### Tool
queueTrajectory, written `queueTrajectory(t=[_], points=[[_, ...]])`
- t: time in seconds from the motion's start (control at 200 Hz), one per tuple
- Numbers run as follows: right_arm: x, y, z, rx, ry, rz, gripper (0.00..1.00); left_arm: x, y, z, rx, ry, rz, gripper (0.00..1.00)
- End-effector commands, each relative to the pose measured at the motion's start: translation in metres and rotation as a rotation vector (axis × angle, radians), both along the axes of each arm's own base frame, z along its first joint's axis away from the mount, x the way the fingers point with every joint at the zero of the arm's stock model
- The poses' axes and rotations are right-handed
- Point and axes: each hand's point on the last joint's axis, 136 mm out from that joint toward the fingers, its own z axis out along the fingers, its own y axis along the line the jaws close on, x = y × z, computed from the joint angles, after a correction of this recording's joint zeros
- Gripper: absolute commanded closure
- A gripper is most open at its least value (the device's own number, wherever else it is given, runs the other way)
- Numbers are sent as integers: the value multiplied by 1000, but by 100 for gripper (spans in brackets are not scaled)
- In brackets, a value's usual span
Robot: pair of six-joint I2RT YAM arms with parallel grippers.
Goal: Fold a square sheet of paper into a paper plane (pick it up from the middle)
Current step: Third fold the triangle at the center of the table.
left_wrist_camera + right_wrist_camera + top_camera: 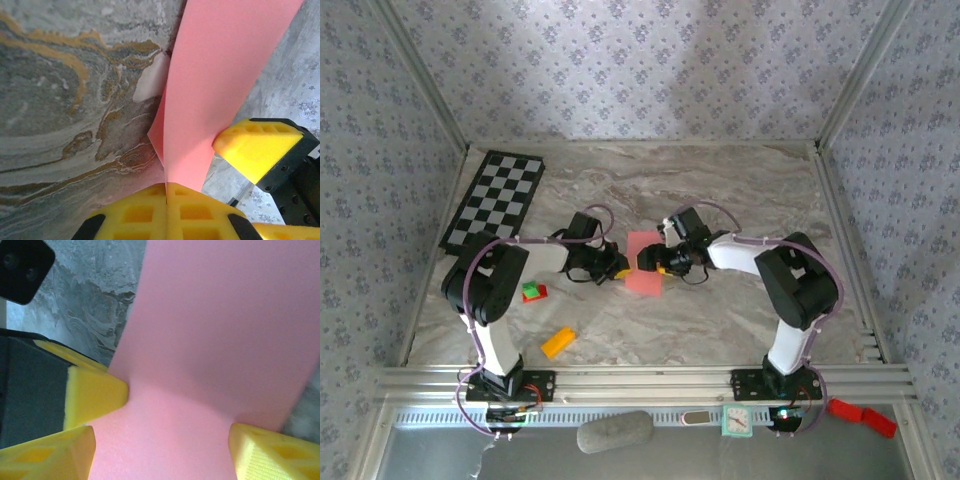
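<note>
Across the top view, the grey marbled table (720, 320) is the biggest thing we've got, with a flat black-and-white checkered board (495, 200) out at 10 o'clock. Both arms lean in from the near edge and meet at the middle.

That's where the thin salmon-pink square sheet of paper (645, 283) is, dead centre. From above it looks taller than it is wide. The left wrist view shows the paper (220, 75) curving up off the table, so we'd say it's bowed or partly folded, but we can't tell which.

The left gripper (617, 265) comes at the sheet from 9 o'clock. Up close its yellow fingers (166, 186) are pressed flat together with the paper's edge pinched between them. The right gripper (648, 262) comes in from 3 o'clock. Its jaws (162, 432) stand wide apart and straddle the pink sheet (225, 330) without clamping anything.

Our read: we're early on, at the pick-up or the first centre crease, nowhere near a plane yet. Next, the right side probably needs to close on its own bit of paper, gently and lined up, so the sheet doesn't skew or tear.

A small red-and-green block (533, 292) at 8 o'clock and a small orange block (558, 342) at 7 o'clock sit well apart from the paper.
</note>
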Motion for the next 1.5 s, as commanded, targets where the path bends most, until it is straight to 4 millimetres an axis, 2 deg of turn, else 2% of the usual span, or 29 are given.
queueTrajectory(t=[0.0,0.11,0.24,0.395,0.585,0.825,0.999,1.254,1.494], points=[[2,-18,9,-54,-77,-20,22,7,-1,13,-16,-6,21,100],[6,-22,31,-66,-220,0,18,8,1,19,-11,-5,47,100],[3,-30,45,-119,-385,28,12,10,5,23,4,0,99,100],[-5,-30,61,-155,-593,108,15,12,7,25,9,23,171,100],[-17,-20,69,-207,-817,232,17,14,6,26,18,40,224,100],[-38,4,55,-245,-952,428,19,15,3,23,18,46,232,100],[-42,17,42,-255,-978,513,22,16,3,23,16,43,239,100],[-36,31,24,-297,-975,558,29,15,2,22,14,47,236,100],[-28,40,30,-311,-1018,539,37,14,2,20,14,56,234,100]])
